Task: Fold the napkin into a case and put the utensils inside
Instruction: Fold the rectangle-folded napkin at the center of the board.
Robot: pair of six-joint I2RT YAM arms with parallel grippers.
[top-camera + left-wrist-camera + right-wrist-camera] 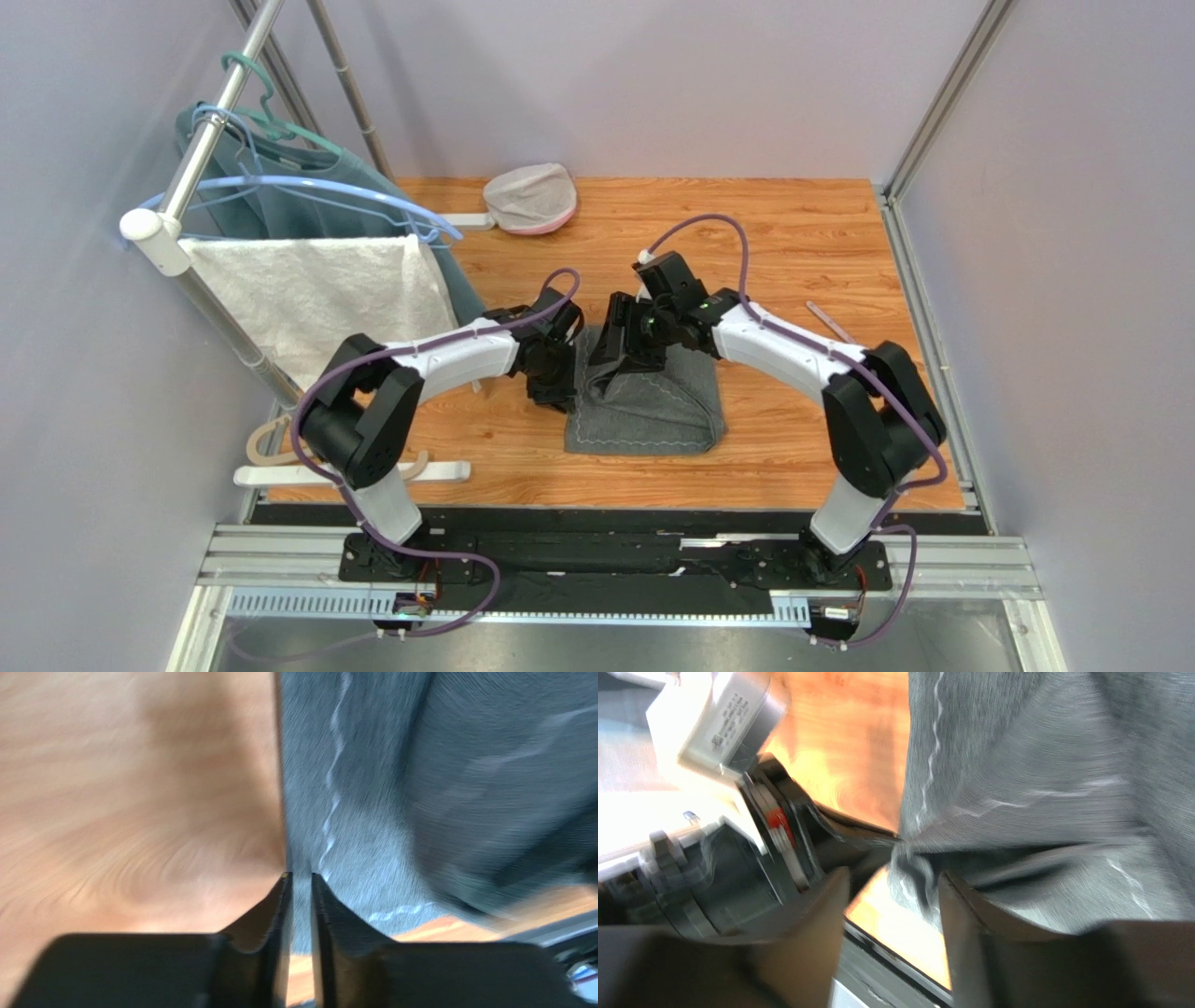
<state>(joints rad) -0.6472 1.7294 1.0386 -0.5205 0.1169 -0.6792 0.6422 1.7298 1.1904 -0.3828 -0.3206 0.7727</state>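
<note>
The dark grey napkin (652, 413) lies mid-table, its far part bunched up and raised between the two grippers. My left gripper (558, 375) sits at the napkin's left edge. In the left wrist view its jaws (300, 876) stand a narrow gap apart over the napkin's edge (351, 812), nothing pinched. My right gripper (617, 350) is over the raised fold. In the right wrist view it (892, 875) is open wide, with a crumpled napkin corner (917, 875) hanging loose beside the right finger. A slim silver-grey utensil (831, 321) lies on the wood at the right.
A rack at the left carries a white towel (316, 294) and a teal garment (302, 182) on hangers. A pale rounded object (530, 196) sits at the back. A beige hanger (267, 445) and a white bar (351, 473) lie near the front left.
</note>
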